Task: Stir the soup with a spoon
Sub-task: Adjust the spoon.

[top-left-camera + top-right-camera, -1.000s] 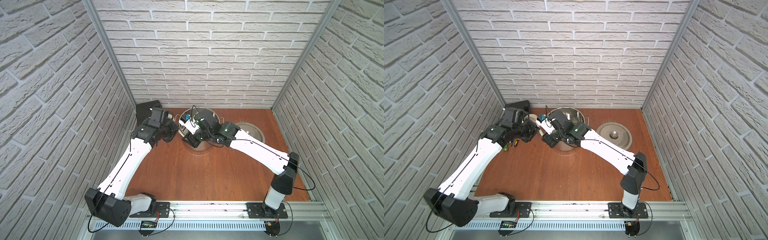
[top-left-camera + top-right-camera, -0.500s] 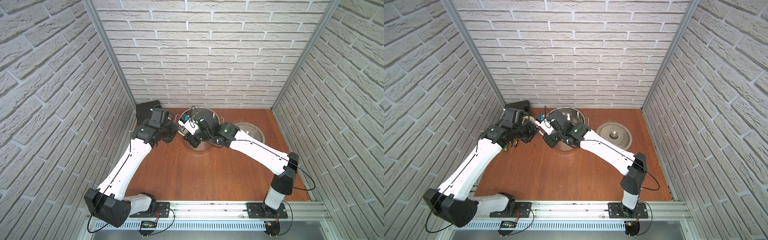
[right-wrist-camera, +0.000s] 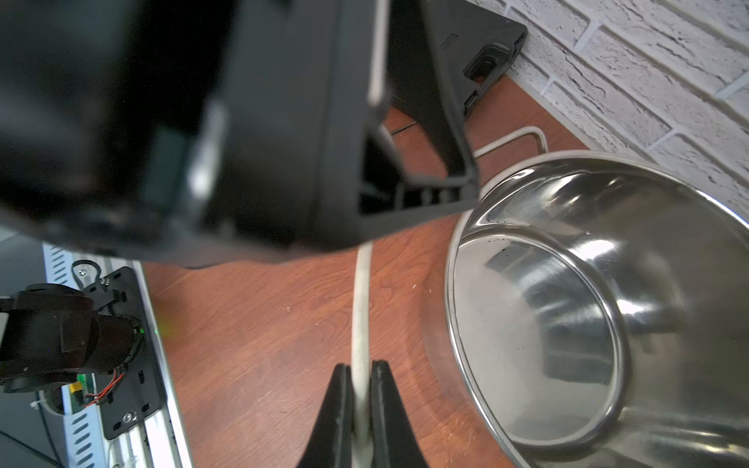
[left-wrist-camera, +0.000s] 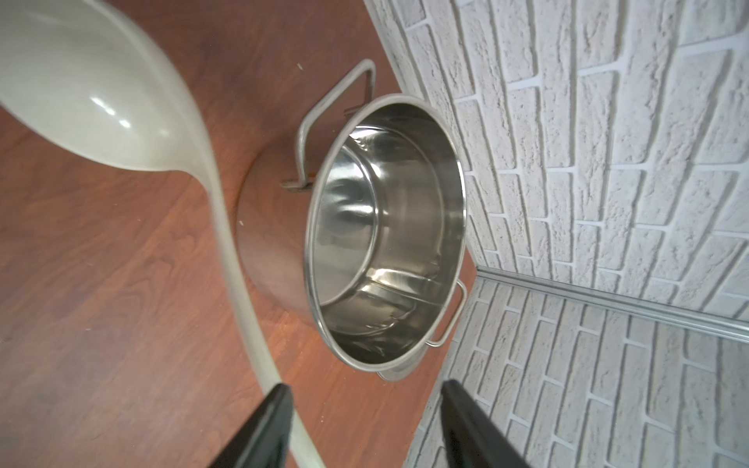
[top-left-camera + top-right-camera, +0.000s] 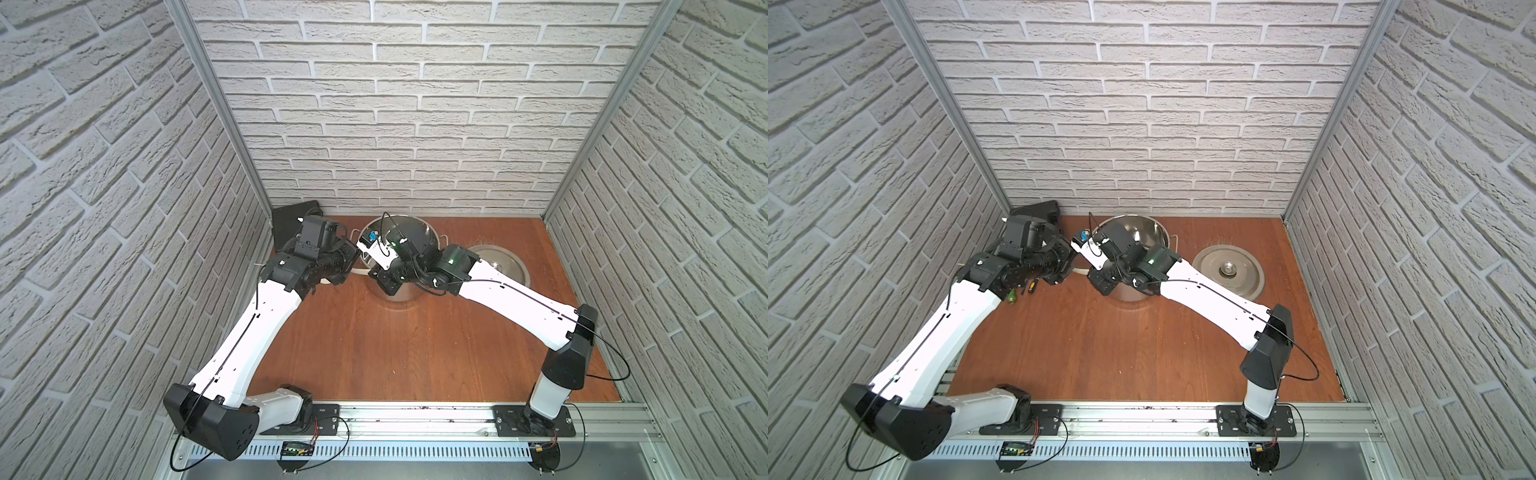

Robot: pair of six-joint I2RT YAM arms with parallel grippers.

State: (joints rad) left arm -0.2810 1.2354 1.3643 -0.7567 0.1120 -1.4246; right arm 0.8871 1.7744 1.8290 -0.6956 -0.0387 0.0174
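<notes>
Right tool (image 3: 360,364) pinches the one spoon (image 3: 362,304), left tool (image 4: 364,385) gapes; one pot (image 4: 405,182), one lid (image 5: 1208,266).

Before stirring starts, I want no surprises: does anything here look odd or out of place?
Yes: the stockpot looks dry inside, no soup visible. The ladle is outside it, handle clamped in the right pincer; the left pincer stands open. Nothing spilled or damaged.

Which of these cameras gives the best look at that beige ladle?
The left wrist view: it shows the ladle nearly whole, deep bowl and long handle. The right wrist view shows only a stretch of handle clamped in the right gripper. Both top views show a sliver between the arms.
</notes>
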